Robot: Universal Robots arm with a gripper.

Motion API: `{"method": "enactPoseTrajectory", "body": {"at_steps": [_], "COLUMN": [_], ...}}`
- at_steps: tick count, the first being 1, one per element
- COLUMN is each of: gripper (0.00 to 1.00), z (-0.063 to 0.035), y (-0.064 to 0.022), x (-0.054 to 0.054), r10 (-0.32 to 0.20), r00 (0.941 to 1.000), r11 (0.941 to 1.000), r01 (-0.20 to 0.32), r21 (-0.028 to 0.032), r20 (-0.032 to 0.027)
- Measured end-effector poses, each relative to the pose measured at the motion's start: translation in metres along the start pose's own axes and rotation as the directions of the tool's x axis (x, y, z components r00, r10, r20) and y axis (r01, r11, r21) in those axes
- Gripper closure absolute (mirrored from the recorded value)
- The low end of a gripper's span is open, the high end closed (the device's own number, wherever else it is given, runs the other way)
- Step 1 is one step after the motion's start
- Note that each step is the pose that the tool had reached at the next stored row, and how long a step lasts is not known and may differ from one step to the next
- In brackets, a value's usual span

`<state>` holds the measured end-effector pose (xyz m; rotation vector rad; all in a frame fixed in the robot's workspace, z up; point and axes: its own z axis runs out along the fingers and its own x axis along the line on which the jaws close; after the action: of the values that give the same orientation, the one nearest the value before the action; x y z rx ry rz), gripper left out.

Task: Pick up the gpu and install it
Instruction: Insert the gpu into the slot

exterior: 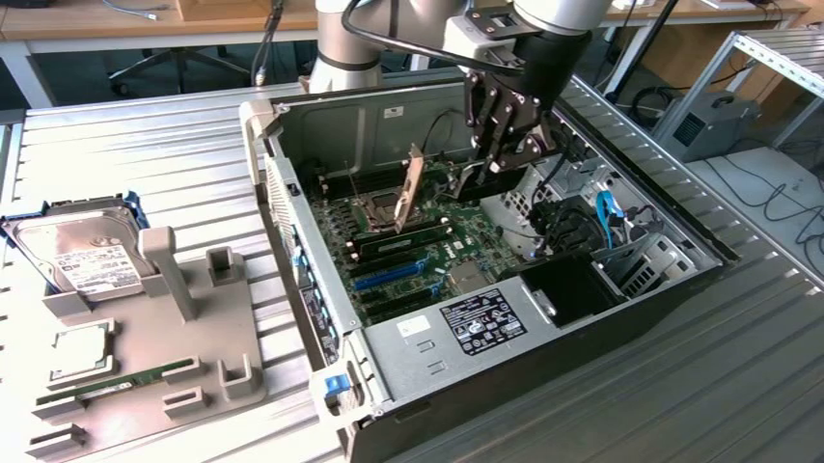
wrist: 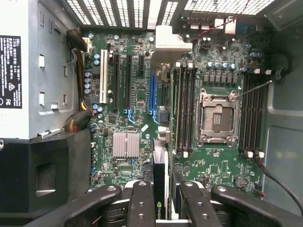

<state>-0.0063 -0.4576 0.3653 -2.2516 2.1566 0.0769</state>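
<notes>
Gripping the gpu [wrist: 160, 182] edge-on between its two black fingers [wrist: 142, 205], the tool [exterior: 496, 159] hangs inside the open computer case [exterior: 670, 289] — above the green motherboard [wrist: 137, 101]. From the wrist view the card stands on edge over the board, near the blue expansion slot [wrist: 152, 94] and beside the empty processor socket [wrist: 217, 118]. Outside the case, at the exterior view's left, a grey parts holder [exterior: 193, 357] sits on the table [exterior: 168, 164], carrying a hard drive [exterior: 84, 256] and a green RAM stick [exterior: 116, 381] — well apart from the tool.
</notes>
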Motion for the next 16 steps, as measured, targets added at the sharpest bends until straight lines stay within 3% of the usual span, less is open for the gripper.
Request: {"method": "enactPoseTrajectory", "body": {"at_steps": [16], "gripper": [0.74], "z": [0.0038], "y": [-0.0001], "x": [0.0002], "r10": [0.0], "r00": [1.0], "r11": [1.0], "r01": [0.0], "r21": [0.0], "r20": [0.0]}}
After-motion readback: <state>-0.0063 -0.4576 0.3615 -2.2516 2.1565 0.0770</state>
